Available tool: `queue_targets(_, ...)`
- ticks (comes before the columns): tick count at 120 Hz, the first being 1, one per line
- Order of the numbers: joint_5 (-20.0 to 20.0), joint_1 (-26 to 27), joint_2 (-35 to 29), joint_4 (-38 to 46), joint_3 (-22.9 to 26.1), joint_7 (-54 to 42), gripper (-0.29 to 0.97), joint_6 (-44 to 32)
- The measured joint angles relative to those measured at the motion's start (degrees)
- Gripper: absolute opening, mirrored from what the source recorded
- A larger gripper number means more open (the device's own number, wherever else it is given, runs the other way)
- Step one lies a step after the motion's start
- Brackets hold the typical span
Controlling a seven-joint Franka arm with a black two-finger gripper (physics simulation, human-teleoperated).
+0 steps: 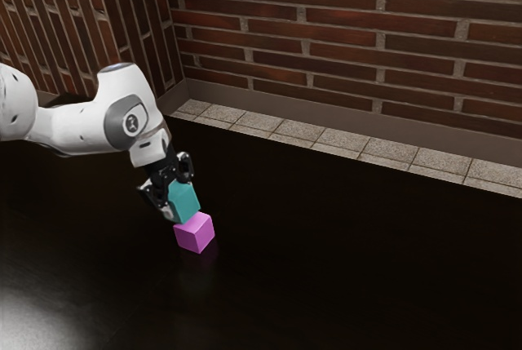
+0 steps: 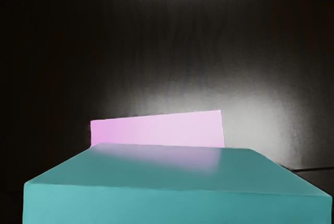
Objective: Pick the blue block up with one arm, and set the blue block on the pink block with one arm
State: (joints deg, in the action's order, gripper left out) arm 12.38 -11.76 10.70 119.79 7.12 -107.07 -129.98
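Note:
The blue block (image 1: 184, 201), teal in colour, is held in my gripper (image 1: 173, 203), which is shut on it and tilted. It hangs just above the upper left part of the pink block (image 1: 195, 232), which rests on the dark table; I cannot tell whether the two touch. In the wrist view the blue block (image 2: 172, 182) lies large right under my hand, and a strip of the pink block (image 2: 156, 129) shows just beyond it.
The dark table (image 1: 342, 268) stretches toward the exterior view's right. A tiled ledge (image 1: 351, 142) and brick walls (image 1: 342, 32) run along the back. A bright glare patch (image 1: 33, 317) lies on the table at the lower left.

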Motion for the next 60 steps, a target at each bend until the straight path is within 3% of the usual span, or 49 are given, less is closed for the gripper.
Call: queue_targets(60,-1.39,1.12,0.21,0.17,0.53,6.84,0.38,-0.12)
